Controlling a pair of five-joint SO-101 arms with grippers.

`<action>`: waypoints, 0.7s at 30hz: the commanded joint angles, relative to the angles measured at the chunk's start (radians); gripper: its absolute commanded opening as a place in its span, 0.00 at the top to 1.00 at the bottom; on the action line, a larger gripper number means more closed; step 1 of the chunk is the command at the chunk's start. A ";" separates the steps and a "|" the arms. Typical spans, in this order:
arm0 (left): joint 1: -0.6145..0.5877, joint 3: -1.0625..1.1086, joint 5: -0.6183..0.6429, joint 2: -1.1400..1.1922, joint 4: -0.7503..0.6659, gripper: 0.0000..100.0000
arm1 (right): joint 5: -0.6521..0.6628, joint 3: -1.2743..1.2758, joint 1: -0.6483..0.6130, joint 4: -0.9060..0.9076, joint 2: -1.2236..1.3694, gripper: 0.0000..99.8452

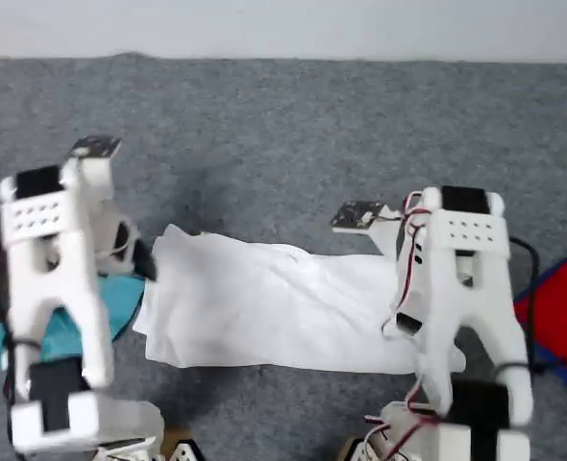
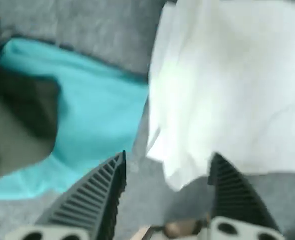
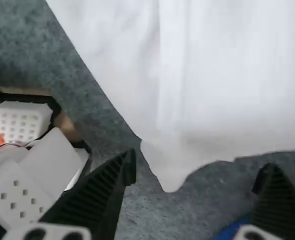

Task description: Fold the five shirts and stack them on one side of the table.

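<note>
A white shirt [image 1: 274, 303] lies folded into a long strip across the middle of the grey table. My left gripper [image 2: 167, 167] hangs open above the strip's near left corner [image 2: 175, 175], with the white shirt [image 2: 232, 90] to one side and a teal shirt [image 2: 95, 115] to the other. My right gripper [image 3: 197, 172] is open above the strip's near right corner, with the white shirt [image 3: 207, 75] spread beyond its fingers. In the high view the left arm [image 1: 58, 269] stands over the teal shirt [image 1: 120, 303] and the right arm [image 1: 461, 279] over the strip's right end.
A red shirt with a blue edge [image 1: 562, 312] lies at the right table edge. A dark garment [image 2: 17, 115] rests on the teal one at the left. The grey felt table [image 1: 293, 134] stretches bare toward the far wall. The arm bases [image 3: 27, 165] sit along the near edge.
</note>
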 commanded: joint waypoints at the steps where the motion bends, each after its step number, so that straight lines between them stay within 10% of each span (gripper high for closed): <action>1: 0.084 -0.205 0.103 0.230 0.018 0.71 | 0.011 0.000 0.015 0.028 -0.131 0.65; 21: 0.141 -0.512 -0.086 0.784 0.029 0.88 | 0.017 -0.002 0.239 0.012 -0.216 0.65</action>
